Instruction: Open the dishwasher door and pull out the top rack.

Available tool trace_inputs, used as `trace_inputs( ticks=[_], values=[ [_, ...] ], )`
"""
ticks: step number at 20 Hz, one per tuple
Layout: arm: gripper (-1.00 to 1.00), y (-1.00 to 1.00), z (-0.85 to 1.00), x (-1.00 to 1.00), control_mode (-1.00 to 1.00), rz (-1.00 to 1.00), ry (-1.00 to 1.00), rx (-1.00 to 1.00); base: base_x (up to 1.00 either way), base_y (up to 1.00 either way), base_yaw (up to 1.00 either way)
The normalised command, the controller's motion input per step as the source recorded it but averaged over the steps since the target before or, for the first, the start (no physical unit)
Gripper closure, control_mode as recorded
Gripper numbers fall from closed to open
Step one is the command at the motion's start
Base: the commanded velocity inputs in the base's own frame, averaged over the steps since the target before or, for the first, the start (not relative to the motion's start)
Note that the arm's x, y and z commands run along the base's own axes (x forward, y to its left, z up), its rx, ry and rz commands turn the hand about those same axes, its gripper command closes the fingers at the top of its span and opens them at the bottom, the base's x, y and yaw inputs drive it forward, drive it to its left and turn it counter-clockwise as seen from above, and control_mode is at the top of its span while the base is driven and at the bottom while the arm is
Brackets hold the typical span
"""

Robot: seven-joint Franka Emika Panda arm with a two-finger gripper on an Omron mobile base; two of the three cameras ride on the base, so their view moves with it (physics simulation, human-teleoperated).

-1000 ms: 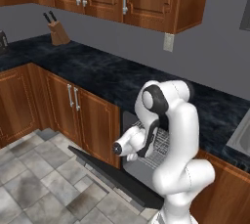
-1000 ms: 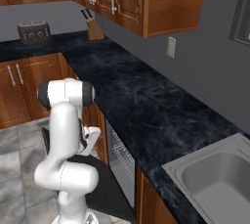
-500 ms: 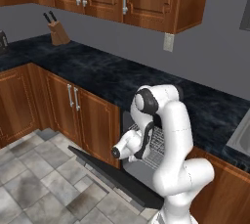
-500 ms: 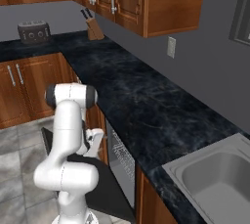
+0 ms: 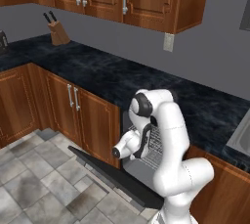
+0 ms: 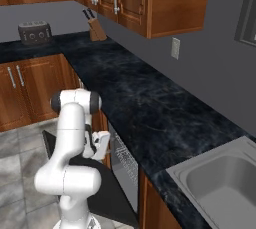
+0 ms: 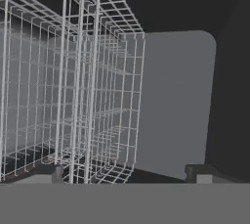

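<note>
- Since a second ago the white arm has edged a little further toward the dishwasher opening, its elbow dipping slightly lower over the flat dark grey dishwasher door, which lies fully dropped open above the tiled floor.
- The gripper shows just two dark fingertips spread well apart, holding nothing; in the base views the forearm hides them.
- The thin silver-grey wire top rack stands close ahead, left of the gap; nothing visible inside it.
</note>
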Motion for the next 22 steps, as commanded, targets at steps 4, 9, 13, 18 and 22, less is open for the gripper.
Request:
trace_inputs(
  ticks=[4,9,13,18,22],
  values=[
    [-1.0,-0.12,-0.22,0.29,-1.0,0.0,0.0,-0.07,0.0,0.0,0.0],
    [-1.0,-0.03,-0.28,0.25,-1.0,0.0,0.0,-0.08,0.0,0.0,0.0],
    [-1.0,-0.02,-0.25,0.25,-1.0,0.0,0.0,-0.08,0.0,0.0,0.0],
    [-1.0,-0.04,-0.13,0.27,-1.0,0.0,0.0,-0.05,0.0,0.0,0.0],
    [-1.0,-0.06,-0.11,0.27,-1.0,0.0,0.0,-0.04,0.0,0.0,0.0]
  ],
)
